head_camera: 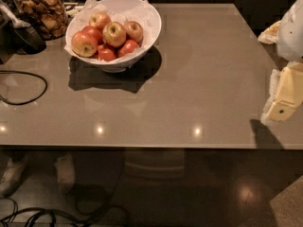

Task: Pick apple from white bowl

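Note:
The white bowl (150, 28), lined with crumpled white paper, stands at the back left of the grey table (199, 79). It holds several apples. The large golden-yellow apple (114, 34) with red blush lies in the middle of the pile with its stem dimple facing up. Smaller red apples (107, 54) lie around and below it. My gripper (285, 96), pale yellow under a white arm housing (291, 30), hangs at the far right edge of the view, over the table's right side. It is far from the bowl and holds nothing that I can see.
A glass jar of brown snacks (45, 11) stands at the back left beside a dark utensil (23, 32). A black cable (28, 86) loops over the table's left side. The table's front edge (142, 147) runs across the view. More cables (42, 215) lie on the floor.

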`<state>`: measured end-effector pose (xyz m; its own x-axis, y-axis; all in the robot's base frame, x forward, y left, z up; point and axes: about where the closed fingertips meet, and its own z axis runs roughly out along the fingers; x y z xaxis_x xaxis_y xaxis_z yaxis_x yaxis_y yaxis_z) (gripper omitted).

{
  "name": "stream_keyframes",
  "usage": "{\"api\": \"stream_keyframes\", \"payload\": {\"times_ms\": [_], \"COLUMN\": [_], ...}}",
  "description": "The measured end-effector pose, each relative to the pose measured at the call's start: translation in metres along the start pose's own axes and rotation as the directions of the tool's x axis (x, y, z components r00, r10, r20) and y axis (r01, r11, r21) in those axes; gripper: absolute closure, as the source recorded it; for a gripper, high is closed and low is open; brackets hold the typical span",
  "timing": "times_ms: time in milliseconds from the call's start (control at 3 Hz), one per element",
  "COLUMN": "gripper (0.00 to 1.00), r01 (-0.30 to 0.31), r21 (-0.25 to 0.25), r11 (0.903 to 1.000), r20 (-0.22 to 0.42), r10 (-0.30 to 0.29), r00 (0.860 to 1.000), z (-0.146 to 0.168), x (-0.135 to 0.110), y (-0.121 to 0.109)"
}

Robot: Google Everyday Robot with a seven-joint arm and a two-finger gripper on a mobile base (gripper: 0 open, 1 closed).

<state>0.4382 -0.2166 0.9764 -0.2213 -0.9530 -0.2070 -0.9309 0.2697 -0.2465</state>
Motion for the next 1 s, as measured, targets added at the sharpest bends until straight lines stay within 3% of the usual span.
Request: {"api": "stream_keyframes", "payload": {"times_ms": [667, 1000], "gripper": [0.00, 0.00], "r01": [0.002, 0.036], "r21": [-0.002, -0.034], "r11": [1.0000, 0.9988], "r20": [0.003, 0.060], "r10": [-0.002, -0.034], "r00": [1.000, 0.998], "z": [-0.006, -0.022], "x": [-0.009, -0.045], "y": [-0.009, -0.042]}}
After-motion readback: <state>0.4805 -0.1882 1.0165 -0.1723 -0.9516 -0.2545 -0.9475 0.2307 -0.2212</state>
